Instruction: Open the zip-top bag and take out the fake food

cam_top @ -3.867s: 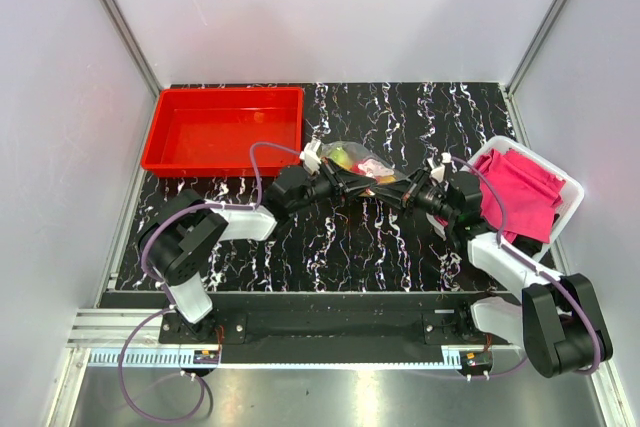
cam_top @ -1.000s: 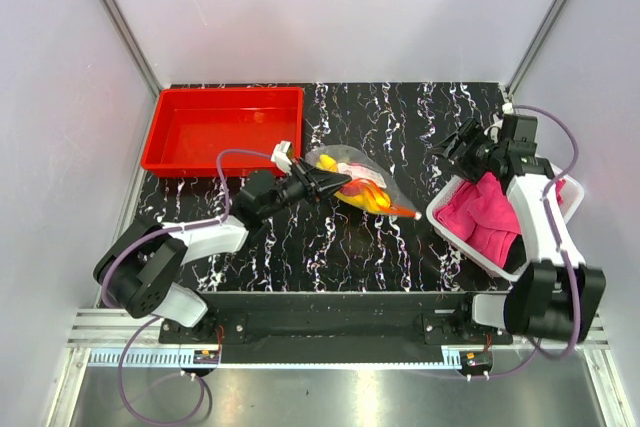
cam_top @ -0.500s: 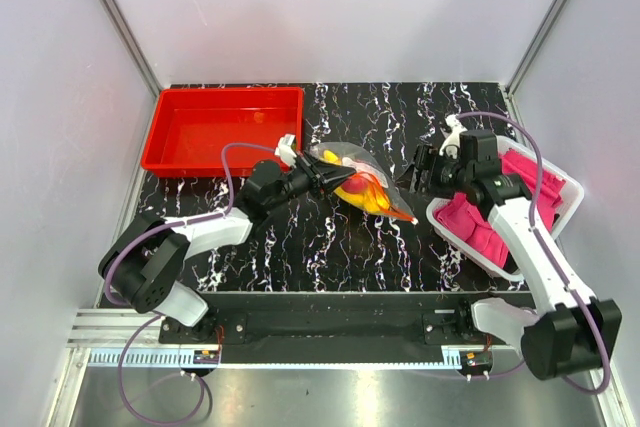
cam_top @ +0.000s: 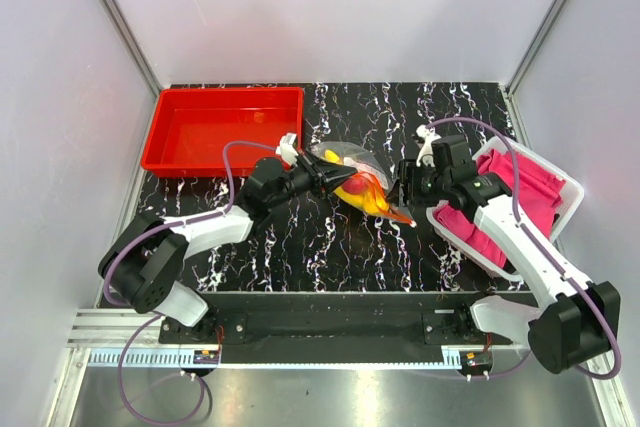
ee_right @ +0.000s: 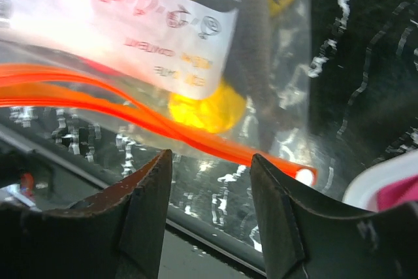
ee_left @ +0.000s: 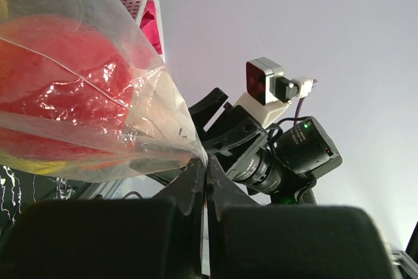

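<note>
The zip-top bag (cam_top: 356, 179) hangs tilted just above the table's middle, its orange-red zip strip (cam_top: 388, 209) pointing down to the right. My left gripper (cam_top: 320, 176) is shut on the bag's upper left corner, and the clear film (ee_left: 98, 115) fans out from the pinched tips of the left gripper (ee_left: 204, 166). The fake food (cam_top: 357, 190) shows inside as red and yellow shapes, with a red fruit (ee_left: 59, 63) and a yellow fruit (ee_right: 199, 106). My right gripper (cam_top: 408, 183) is open just right of the zip end. In the right wrist view the strip (ee_right: 196, 136) runs just beyond the tips of the right gripper (ee_right: 210, 161), nothing between them.
A red tray (cam_top: 160, 137) stands at the back left. A white bin (cam_top: 575, 192) with pink cloth (cam_top: 525, 187) sits at the right, under my right forearm; its corner (ee_right: 385, 187) is close beside the right fingers.
My right arm has swung out toward the white bin and back to the bag's zip end, its jaws now part open. The left gripper has kept its hold, lifting the bag slightly.
</note>
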